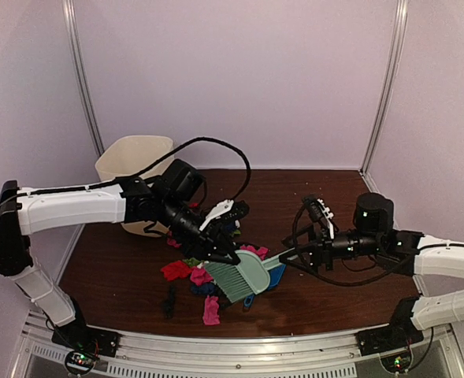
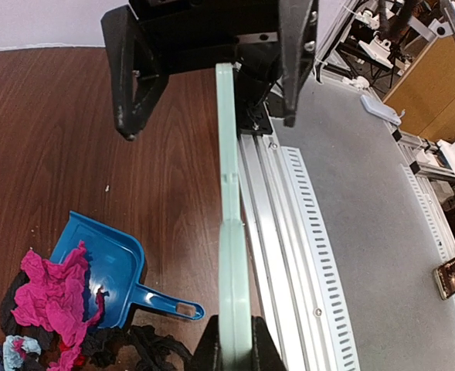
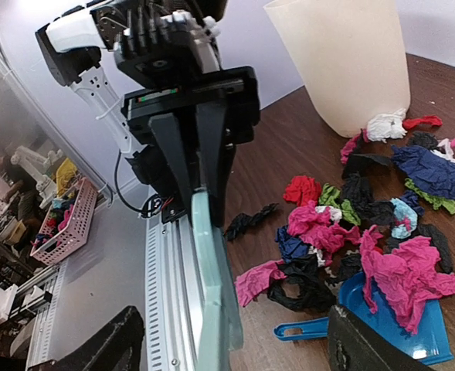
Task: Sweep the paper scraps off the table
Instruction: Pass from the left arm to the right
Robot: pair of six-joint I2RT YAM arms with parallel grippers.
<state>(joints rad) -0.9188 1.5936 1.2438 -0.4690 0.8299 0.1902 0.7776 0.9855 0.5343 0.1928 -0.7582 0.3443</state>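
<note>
My left gripper is shut on one end of the pale green hand brush, which hangs over the table. In the left wrist view the brush runs edge-on from my jaws to the right gripper. The right gripper is open, one finger on each side of the brush's other end, apart from it. Paper scraps in pink, red, blue, black and green lie heaped by the blue dustpan. A pink scrap lies in the dustpan.
A cream bin stands at the back left of the table, with scraps at its foot. The silver front rail runs along the near edge. The dustpan's handle points toward that rail.
</note>
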